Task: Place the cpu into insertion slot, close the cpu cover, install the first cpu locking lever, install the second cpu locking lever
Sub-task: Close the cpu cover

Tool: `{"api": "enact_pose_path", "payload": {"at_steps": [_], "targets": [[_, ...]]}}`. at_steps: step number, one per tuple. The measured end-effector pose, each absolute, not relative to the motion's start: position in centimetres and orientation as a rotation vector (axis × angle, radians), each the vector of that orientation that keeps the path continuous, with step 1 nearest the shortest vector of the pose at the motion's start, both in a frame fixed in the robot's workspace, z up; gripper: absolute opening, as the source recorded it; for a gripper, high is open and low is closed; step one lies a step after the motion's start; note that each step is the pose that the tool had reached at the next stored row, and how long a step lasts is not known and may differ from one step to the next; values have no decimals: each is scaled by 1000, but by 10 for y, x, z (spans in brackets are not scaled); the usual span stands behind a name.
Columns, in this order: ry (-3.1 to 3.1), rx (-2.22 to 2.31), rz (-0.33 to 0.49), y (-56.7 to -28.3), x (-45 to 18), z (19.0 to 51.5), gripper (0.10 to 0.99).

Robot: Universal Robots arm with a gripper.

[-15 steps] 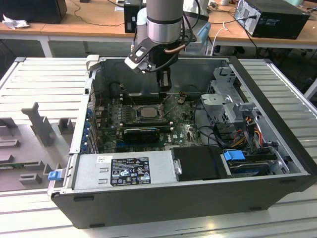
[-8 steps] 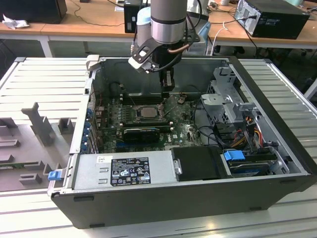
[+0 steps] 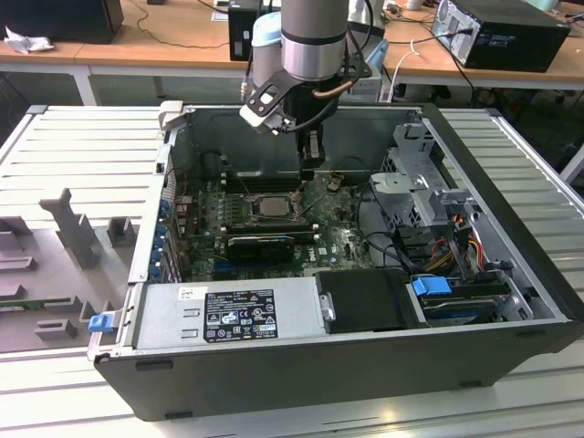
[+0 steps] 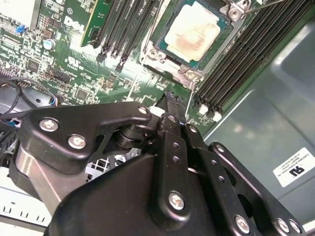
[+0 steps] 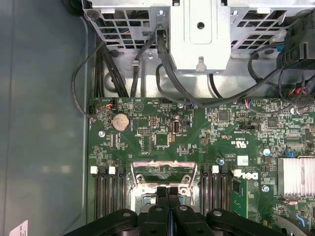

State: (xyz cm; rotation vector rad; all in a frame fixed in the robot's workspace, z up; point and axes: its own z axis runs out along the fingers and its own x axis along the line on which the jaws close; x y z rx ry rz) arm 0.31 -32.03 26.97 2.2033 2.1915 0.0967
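In the insertion slot [image 4: 183, 73] | cpu [image 4: 194, 27] just beside pincer [image 4: 170, 96] | pincer pressed together

Motherboard [image 5: 197, 142]: green, densely populated. Coin cell [image 5: 119, 122]: round, silver, seated flat on the board. Insertion slot [image 5: 163, 172]: grey metal surround seen, flanked on both sides by black memory slots [image 5: 106, 189]. Gripper [image 5: 169, 191]: black, fingers pressed together, tips held over the slot's edge. Heatsink [image 5: 296, 176]: finned, silver, mounted on the board. Drive cage [image 5: 202, 29]: perforated grey metal, set beyond the board; black cables [image 5: 165, 64] are trailed from it to the board. Case wall [image 5: 39, 123]: plain grey.
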Motion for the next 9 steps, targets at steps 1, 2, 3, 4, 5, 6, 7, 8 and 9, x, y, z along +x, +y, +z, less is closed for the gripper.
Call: {"api": "enact_pose_path", "payload": {"at_steps": [1,2,3,4,5,6,7,8,9], "targets": [[2192,2203,97,-320,4,270,106],[2192,2203,97,-320,4,270,106],[2192,2203,97,-320,5,270,106],[2192,2203,97,-320,6,270,106],[2192,2203,97,-320,6,270,106],[2192,2203,97,-320,7,270,106],[2192,2203,97,-320,8,270,106],[2192,2203,97,-320,9,270,106],[2192,2203,97,-320,9,270,106]]}}
